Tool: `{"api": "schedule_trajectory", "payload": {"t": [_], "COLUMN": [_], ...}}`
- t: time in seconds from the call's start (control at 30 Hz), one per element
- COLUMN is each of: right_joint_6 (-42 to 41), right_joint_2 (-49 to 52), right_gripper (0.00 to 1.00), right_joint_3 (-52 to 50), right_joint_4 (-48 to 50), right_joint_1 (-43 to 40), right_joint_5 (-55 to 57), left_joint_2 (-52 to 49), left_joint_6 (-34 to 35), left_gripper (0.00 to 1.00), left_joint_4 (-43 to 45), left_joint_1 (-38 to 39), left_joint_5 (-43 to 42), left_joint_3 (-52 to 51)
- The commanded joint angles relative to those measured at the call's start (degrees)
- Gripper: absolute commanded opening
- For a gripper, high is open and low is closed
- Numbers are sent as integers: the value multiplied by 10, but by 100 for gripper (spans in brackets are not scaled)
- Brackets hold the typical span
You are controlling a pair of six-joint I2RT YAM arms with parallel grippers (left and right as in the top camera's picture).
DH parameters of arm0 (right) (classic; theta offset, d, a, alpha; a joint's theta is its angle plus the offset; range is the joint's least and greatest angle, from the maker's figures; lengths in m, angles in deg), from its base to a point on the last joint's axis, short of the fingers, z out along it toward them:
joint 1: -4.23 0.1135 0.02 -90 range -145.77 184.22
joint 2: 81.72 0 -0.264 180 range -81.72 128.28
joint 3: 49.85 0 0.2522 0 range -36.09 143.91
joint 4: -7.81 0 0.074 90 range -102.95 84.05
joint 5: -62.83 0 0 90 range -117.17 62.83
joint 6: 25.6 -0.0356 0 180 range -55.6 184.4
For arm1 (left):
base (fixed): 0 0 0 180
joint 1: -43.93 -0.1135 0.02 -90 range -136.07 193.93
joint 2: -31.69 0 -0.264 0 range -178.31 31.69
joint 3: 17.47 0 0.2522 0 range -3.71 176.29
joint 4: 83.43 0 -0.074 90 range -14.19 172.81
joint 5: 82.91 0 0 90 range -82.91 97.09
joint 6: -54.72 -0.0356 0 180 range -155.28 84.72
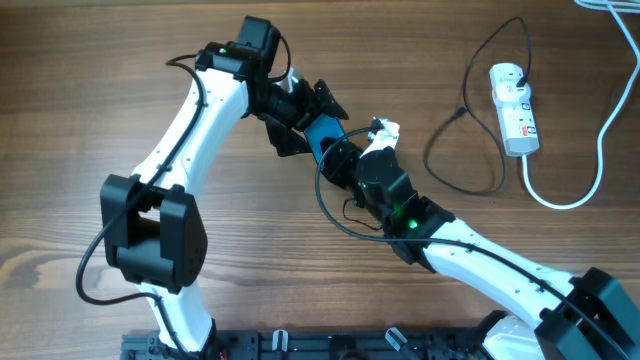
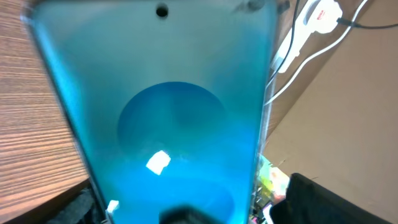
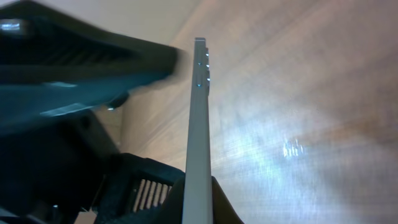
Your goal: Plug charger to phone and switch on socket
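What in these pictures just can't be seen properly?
- Socket switch position: too small overhead; cropped and blurred in the left wrist view.
- Phone charging port: covered overhead by the arms; the right wrist view shows only one thin edge.
- Charger tip: too small overhead.

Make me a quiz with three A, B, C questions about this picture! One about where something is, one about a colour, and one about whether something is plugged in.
1. Where is the phone?
A) between the left gripper and right gripper
B) on top of the power strip
C) at the front edge

2. What colour is its screen?
A) red
B) yellow
C) turquoise

3. Is the cable in the phone?
A) yes, plugged in
B) no, it lies on the table
C) it is wrapped round the phone

Answers:
1 A: both grippers meet at it mid-table.
2 C: turquoise fills the left wrist view.
3 B: the cable loops beside the socket, away from the phone.
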Motion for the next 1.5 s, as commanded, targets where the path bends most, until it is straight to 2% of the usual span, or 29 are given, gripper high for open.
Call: {"api": "schedule_trajectory", "payload": {"t": [0.0, 0.17, 0.23, 0.3, 0.4, 0.47, 0.5, 0.57, 0.67, 0.77, 0.93, 1.03, 1.2, 1.23, 1.27, 1.47], "right_joint_6": [-172, -271, -281, -302, -358, -454, -490, -507, -507, -507, -507, -507, -507, -507, -507, -507], "right_joint_2": [-15, -15, -3, 23, 121, 216, 247, 291, 295, 295, 295, 295, 295, 295, 295, 295], "right_gripper": [5, 5, 4, 4, 4, 4, 4, 4, 4, 4, 4, 4, 4, 4, 4, 4], "right_joint_3": [7, 7, 6, 6, 6, 6, 6, 7, 7, 7, 7, 28, 66, 66, 66, 66], "right_joint_4": [-31, -29, 26, 74, 251, 454, 522, 615, 620, 620, 611, 609, 602, 603, 603, 605], "right_joint_1": [-38, -130, -167, -176, -176, -173, -170, -160, -144, -144, -144, -144, -144, -144, -144, -144], "right_joint_5": [-92, -307, -433, -483, -532, -573, -573, -563, -562, -548, -490, -460, -441, -436, -434, -432], "left_joint_2": [4, 36, 65, 87, 136, 166, 176, 177, 176, 176, 176, 172, 165, 165, 164, 162], "left_joint_6": [-19, -80, -118, -140, -156, -155, -154, -154, -153, -107, -60, -31, 70, 78, 90, 102], "left_gripper": [97, 100, 100, 100, 100, 100, 97, 88, 88, 86, 77, 77, 77, 74, 67, 64], "left_joint_4": [0, -31, -61, -81, -122, -132, -131, -131, -115, -92, -65, -47, -23, -20, -7, 69], "left_joint_1": [-42, -130, -180, -209, -253, -255, -244, -223, -177, -129, -93, -93, -93, -93, -93, -92], "left_joint_5": [-5, -8, -7, -7, -7, -7, -7, -5, 0, 85, 147, 147, 140, 137, 118, 95], "left_joint_3": [12, 12, 12, 12, 12, 12, 12, 12, 6, 5, 5, 5, -23, -27, -35, -76]}}
